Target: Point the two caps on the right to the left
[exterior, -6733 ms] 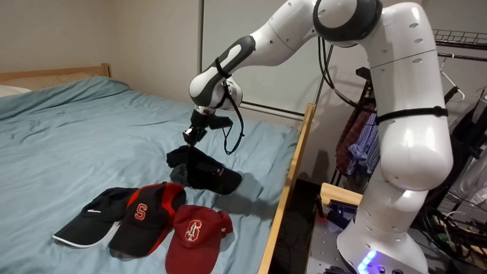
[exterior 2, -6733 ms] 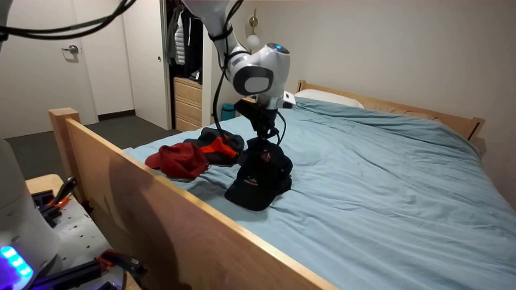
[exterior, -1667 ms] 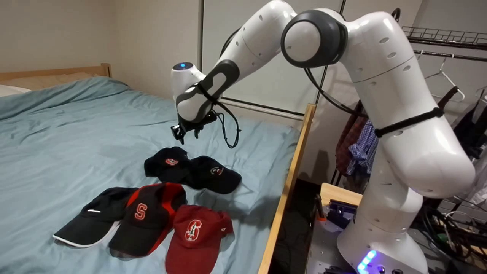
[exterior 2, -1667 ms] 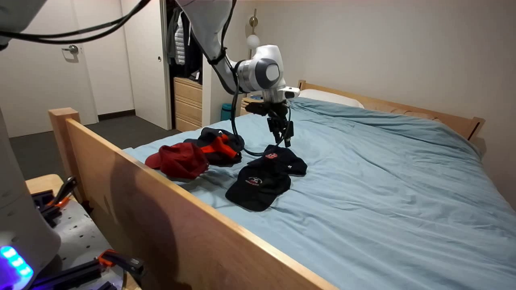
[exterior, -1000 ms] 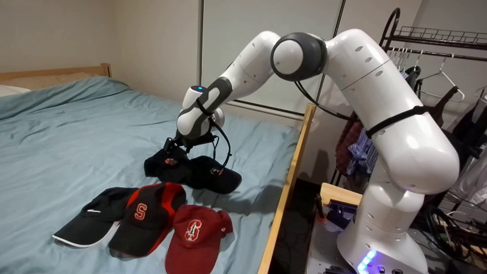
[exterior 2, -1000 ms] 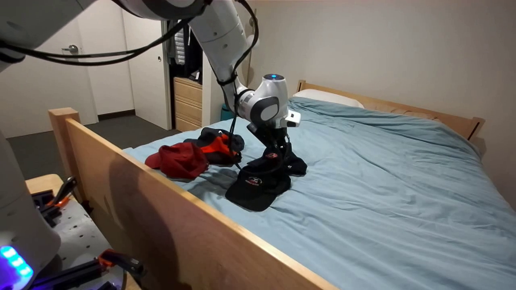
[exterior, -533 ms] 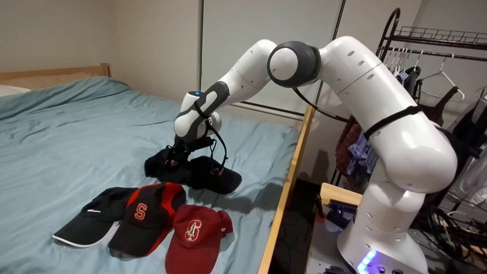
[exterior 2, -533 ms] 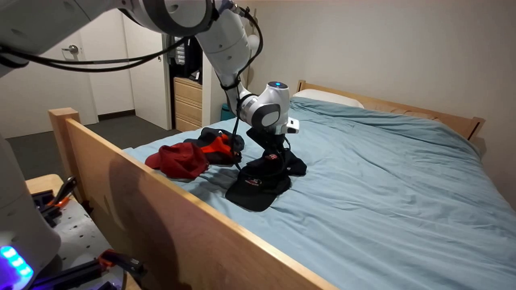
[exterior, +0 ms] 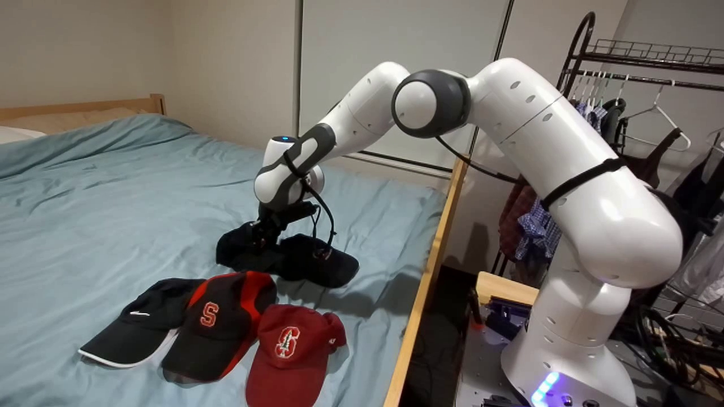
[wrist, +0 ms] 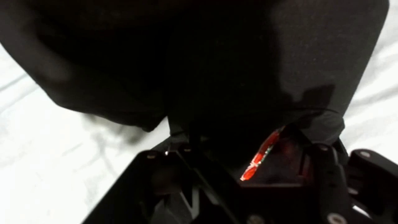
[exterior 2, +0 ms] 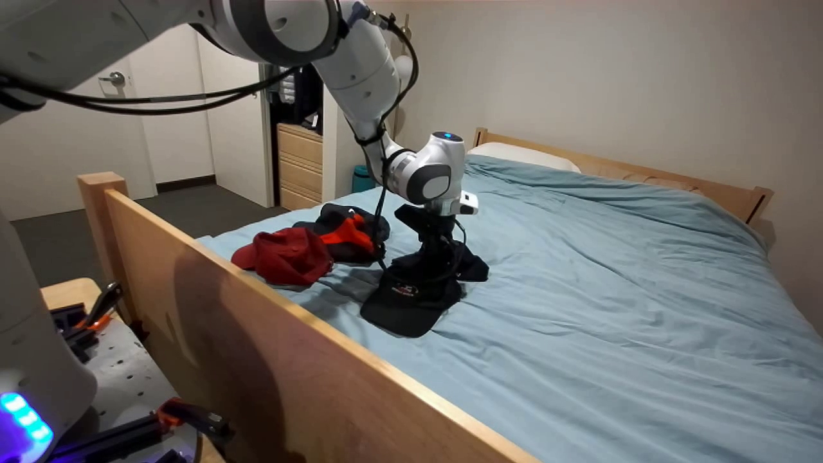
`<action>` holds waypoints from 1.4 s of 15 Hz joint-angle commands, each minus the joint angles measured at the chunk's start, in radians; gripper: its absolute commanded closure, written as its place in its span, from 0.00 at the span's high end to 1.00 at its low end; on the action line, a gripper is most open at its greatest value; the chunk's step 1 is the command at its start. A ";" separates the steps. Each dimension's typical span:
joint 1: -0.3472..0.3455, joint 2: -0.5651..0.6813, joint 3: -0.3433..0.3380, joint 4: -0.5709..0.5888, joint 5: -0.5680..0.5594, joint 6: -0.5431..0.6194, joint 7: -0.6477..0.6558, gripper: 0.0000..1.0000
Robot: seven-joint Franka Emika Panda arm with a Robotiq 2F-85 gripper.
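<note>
In an exterior view the gripper [exterior: 262, 238] is down at the front of the red-emblem black cap [exterior: 235, 251], which sits on the blue sheet [exterior: 141, 198]; emblem mostly blocked there. Second black cap [exterior: 308, 265] right beside it, small front emblem, brim toward the footboard [exterior: 428, 271]. Red cap [exterior: 297, 367] is nearer the camera: solid red, white-edged S with a tree on it, brim toward bottom of view. Next along: black-and-red cap [exterior: 223, 328], then white-edged-brim cap [exterior: 136, 330]. In an exterior view with the drawers [exterior 2: 299, 167] behind, both black caps merge into one dark patch; second one's emblem is pale with red, brim to lower left. Red cap shows a rounded crown, brim left. Wrist view: dark; emblem red, white edge, bits of green, seen at a slant. Jaws apart, cap fabric between; can't tell if they pinch it.
</note>
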 commanded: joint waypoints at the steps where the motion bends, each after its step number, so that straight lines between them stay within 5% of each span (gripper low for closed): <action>1: 0.007 0.007 -0.008 0.022 0.002 -0.024 -0.032 0.35; 6: 0.076 -0.058 -0.078 0.001 -0.002 -0.117 0.098 0.05; 11: 0.119 -0.110 -0.116 -0.012 0.016 -0.205 0.224 0.00; 16: 0.206 -0.118 -0.173 0.018 0.021 -0.309 0.522 0.01; 21: 0.228 -0.081 -0.136 0.091 0.096 -0.443 0.755 0.01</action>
